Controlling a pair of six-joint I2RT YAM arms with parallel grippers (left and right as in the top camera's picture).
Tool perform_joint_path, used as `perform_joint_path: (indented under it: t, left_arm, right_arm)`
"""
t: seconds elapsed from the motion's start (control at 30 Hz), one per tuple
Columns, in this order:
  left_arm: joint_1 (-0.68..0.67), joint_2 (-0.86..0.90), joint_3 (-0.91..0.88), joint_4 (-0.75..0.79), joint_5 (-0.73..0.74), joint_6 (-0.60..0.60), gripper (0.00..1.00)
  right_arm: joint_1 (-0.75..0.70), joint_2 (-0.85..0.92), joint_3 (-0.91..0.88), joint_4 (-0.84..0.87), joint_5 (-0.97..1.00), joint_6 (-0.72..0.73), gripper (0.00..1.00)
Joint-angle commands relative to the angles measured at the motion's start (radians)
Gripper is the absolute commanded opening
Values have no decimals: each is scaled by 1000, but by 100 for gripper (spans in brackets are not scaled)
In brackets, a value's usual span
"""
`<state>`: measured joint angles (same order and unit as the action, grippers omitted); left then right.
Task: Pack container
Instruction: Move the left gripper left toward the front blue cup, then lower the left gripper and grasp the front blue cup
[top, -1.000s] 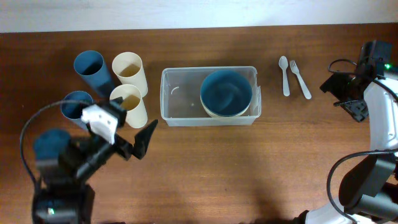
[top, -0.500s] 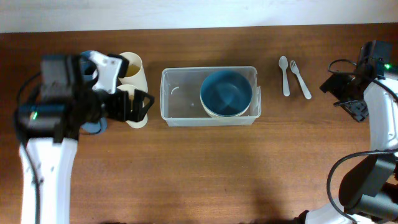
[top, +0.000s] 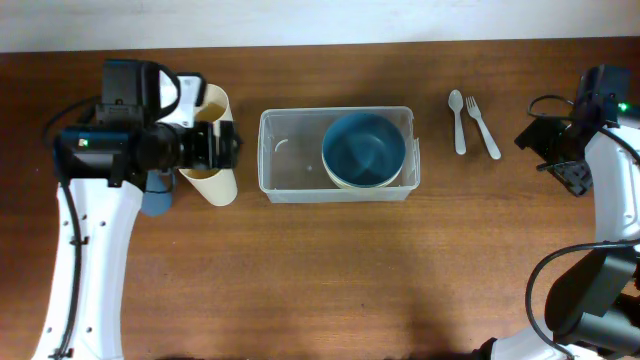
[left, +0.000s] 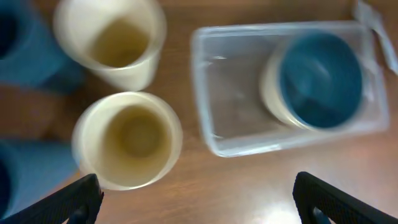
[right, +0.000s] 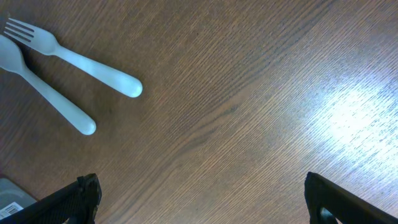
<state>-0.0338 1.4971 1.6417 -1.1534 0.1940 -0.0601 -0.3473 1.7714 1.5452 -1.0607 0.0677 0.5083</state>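
My left gripper (left: 200, 198) gapes wide, empty, over a cream cup (left: 127, 140). Just beside it sits the container (top: 290, 165), mid-table, mouth up, long axis left-right, bowls (top: 364, 148) at its right end. My right gripper (right: 204, 200) is wide too, near the fork (right: 68, 53).

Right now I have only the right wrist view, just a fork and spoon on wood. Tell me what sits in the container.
Observer: A blue bowl nested in a cream bowl fills the right half of the container; the left half is bare.
Operator: Report the left claw.
Observer: The left claw is open, over the near cream cup, left of the container.
Operator: Say what stands around it.
Observer: A second cream cup behind it, and blue cups further left.
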Motion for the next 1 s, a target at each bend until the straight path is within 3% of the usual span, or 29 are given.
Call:
perform_joint_path:
  t: [0.0,0.17,0.37,0.67,0.97]
  left_arm:
    - [38,1,47,-5,-148,-144,100]
    - [107,1,60,-80,-351,-358,100]
    - [240,1,60,-158,-356,-421,100]
    - [412,15,60,-213,-309,-441,100]
    - [416,48,60,-167,-299,-441,100]
  right_arm:
    - [-1,1,-7,3,19,0,99]
    - [-1,1,-7,3,19,0,99]
    - [-1,1,-7,3,19,0,99]
    - [-1,1,-7,3,19,0,99]
    - [-1,1,-7,3,19,0,99]
